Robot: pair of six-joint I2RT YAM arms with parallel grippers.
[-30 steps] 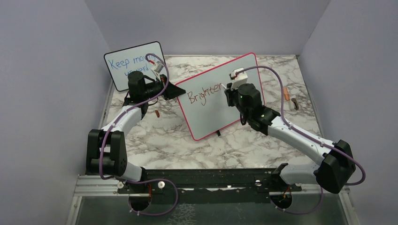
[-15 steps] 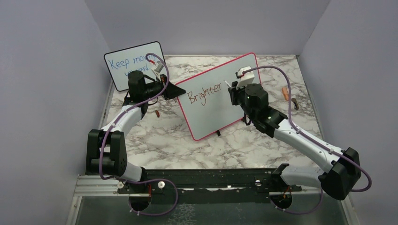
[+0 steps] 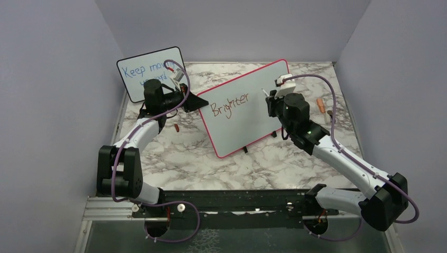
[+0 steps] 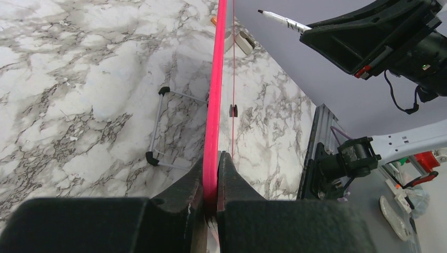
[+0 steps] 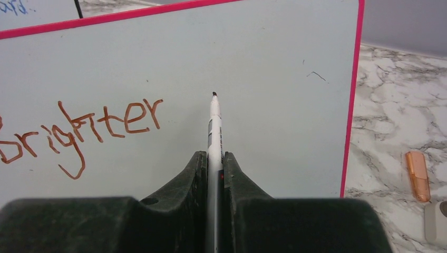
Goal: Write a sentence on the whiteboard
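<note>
On a marble table [image 3: 179,153], the left fingers [image 4: 184,190] clamp the left edge of the red-framed whiteboard [image 3: 248,129], which stands tilted at mid-table. Its reddish-brown sentence [image 3: 230,104] reads only "Brighter". Further right, the right fingers [image 5: 192,174] grip a marker [image 5: 213,118], its tip just off the board.

It was a robotics lab test cell. In the top view, plain lavender walls [image 3: 47,79] boxed in a marble-patterned table [image 3: 184,158] on the left, back and right, and along the bottom edge an aluminium rail [image 3: 103,210] carried two cabled robot arms [image 3: 342,161].
</note>
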